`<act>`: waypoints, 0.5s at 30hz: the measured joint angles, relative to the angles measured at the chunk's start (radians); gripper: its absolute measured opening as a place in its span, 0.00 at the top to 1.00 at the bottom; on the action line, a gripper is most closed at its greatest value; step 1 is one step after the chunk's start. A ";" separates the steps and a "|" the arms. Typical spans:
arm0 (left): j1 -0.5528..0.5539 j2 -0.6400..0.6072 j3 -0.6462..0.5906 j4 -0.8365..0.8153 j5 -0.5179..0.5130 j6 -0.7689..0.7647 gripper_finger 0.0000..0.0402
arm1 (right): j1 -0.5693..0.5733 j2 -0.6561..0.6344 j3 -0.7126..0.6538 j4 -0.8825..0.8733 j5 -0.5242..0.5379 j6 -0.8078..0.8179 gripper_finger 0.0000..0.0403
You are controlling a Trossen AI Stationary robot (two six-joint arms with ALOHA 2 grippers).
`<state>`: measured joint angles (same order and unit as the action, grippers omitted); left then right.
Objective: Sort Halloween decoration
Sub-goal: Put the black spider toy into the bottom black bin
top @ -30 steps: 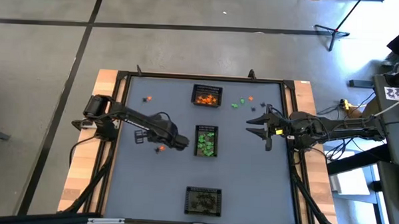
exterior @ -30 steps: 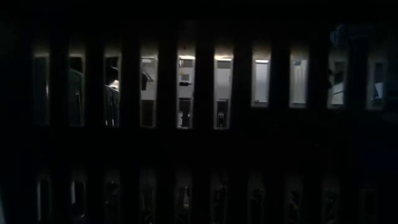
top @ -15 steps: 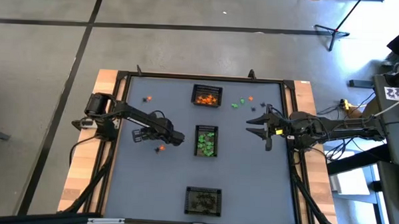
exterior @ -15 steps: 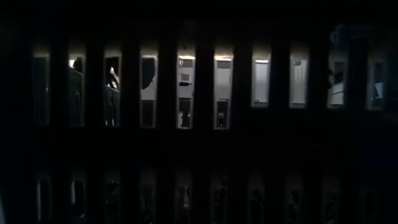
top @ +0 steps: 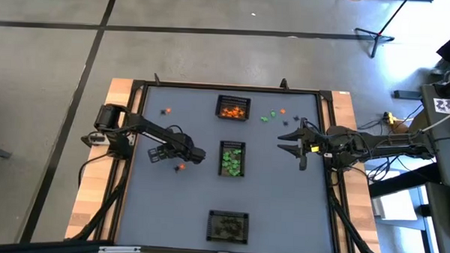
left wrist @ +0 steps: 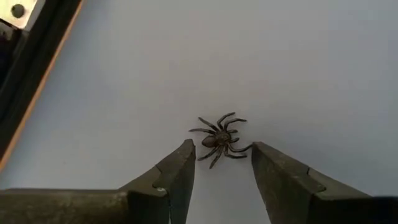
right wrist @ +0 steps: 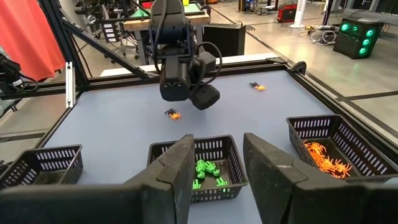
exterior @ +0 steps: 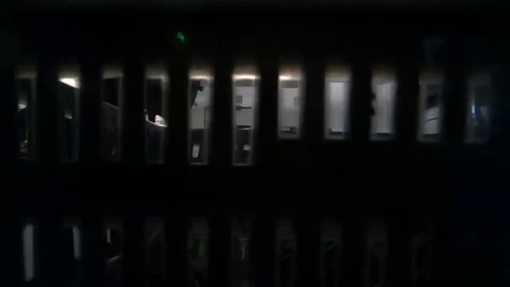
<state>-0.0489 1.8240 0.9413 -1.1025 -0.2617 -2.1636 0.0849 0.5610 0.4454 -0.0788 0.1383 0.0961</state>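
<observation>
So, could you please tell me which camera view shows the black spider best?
The left wrist view: the black spider lies on the table just beyond the left hand. The other views do not show it.

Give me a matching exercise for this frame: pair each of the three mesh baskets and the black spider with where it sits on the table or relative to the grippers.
Things:
1. basket of orange trinkets
2. basket of green trinkets
3. basket of dark trinkets
4. black spider

Places:
A. table centre
B. just ahead of the open left gripper, on the bare table
C. far edge of the table
D. near edge of the table

Pairs: 1-C, 2-A, 3-D, 4-B
</observation>
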 joint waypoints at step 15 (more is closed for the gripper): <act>-0.006 0.003 -0.008 0.048 -0.007 0.046 0.88 | 0.000 0.000 0.000 0.000 0.000 0.000 0.66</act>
<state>-0.0549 1.8267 0.9333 -1.0543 -0.2684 -2.1175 0.0849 0.5606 0.4454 -0.0788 0.1383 0.0959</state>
